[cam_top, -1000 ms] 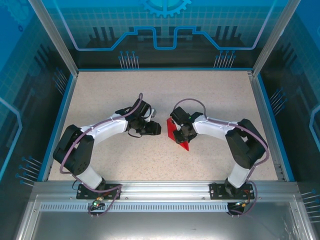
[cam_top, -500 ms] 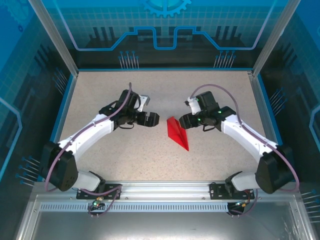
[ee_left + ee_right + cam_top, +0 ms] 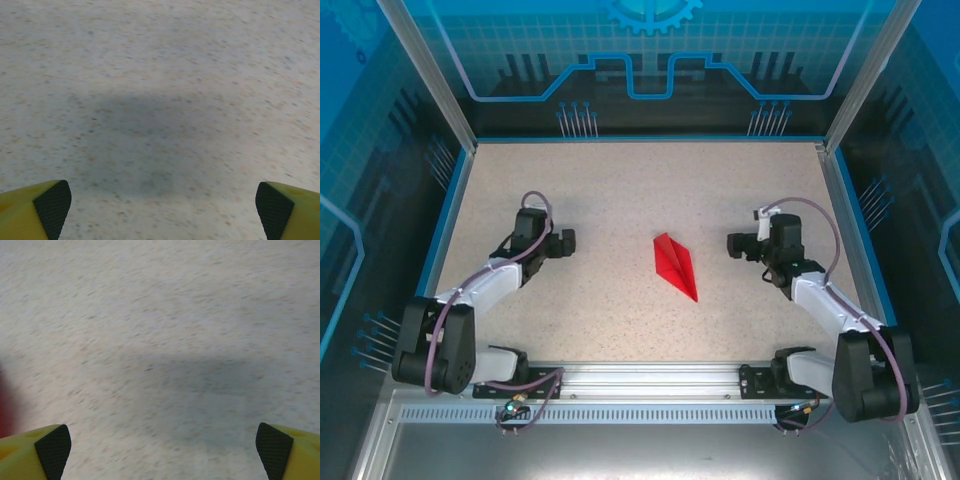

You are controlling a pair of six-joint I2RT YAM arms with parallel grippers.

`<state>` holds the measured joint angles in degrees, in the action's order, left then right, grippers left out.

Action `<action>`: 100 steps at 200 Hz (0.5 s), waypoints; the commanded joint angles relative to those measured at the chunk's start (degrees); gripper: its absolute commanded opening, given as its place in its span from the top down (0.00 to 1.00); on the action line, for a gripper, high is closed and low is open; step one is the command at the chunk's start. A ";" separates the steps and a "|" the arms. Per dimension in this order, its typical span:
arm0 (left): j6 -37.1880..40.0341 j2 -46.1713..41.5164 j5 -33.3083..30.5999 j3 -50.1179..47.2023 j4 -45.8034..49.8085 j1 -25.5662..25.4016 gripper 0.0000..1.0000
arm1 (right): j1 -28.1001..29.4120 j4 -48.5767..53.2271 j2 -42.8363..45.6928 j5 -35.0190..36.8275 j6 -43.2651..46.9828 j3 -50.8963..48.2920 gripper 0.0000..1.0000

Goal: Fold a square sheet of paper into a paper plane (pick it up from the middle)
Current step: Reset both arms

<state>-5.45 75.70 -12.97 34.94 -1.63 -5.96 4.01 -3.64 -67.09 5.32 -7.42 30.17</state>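
Observation:
The square sheet of paper lies folded as a red paper plane [image 3: 676,265], a slim dart with its nose toward the near right, flat on the speckled table [image 3: 620,180] at the centre. My left gripper [image 3: 565,242] sits well to its left, open and empty. My right gripper [image 3: 735,245] sits a short way to its right, also open and empty. In the left wrist view the left gripper [image 3: 163,206] has its yellow fingers [image 3: 30,210] far apart over bare table. The right gripper [image 3: 163,447] is equally wide in the right wrist view, with a red blur of the paper plane [image 3: 4,405] at the left edge.
A raised blue rim [image 3: 450,230] borders the table on the left, right and far sides. An aluminium rail [image 3: 640,380] carrying both arm bases runs along the near edge. Transparent blue panels stand behind and at the sides.
Both arms have pulled away from the centre, left arm leftward and right arm rightward. Both grippers opened wide. The paper plane stays lying on the table, released.

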 commanded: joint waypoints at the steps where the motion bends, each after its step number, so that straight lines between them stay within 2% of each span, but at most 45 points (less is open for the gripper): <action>1: 1.53 1.06 -1.12 -2.16 -12.69 3.06 0.01 | -3.61 -12.97 -1.69 2.06 1.10 -2.55 0.01; 18: 2.29 4.16 0.40 -3.02 -18.24 4.37 0.01 | -4.17 -18.35 -4.54 1.45 1.71 -3.81 0.01; 53: 3.69 9.22 0.56 -0.07 -21.15 4.46 0.01 | -4.24 -26.33 -9.86 -0.57 3.22 -3.72 0.01; 100: 3.30 12.36 0.69 1.23 -22.76 4.47 0.01 | -4.45 -29.14 -13.79 -2.76 3.73 -2.24 0.01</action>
<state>-2.87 87.18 -13.06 34.48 -20.88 -1.76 0.32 -26.98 -79.33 4.43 -4.80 26.85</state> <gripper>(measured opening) 0.986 0.991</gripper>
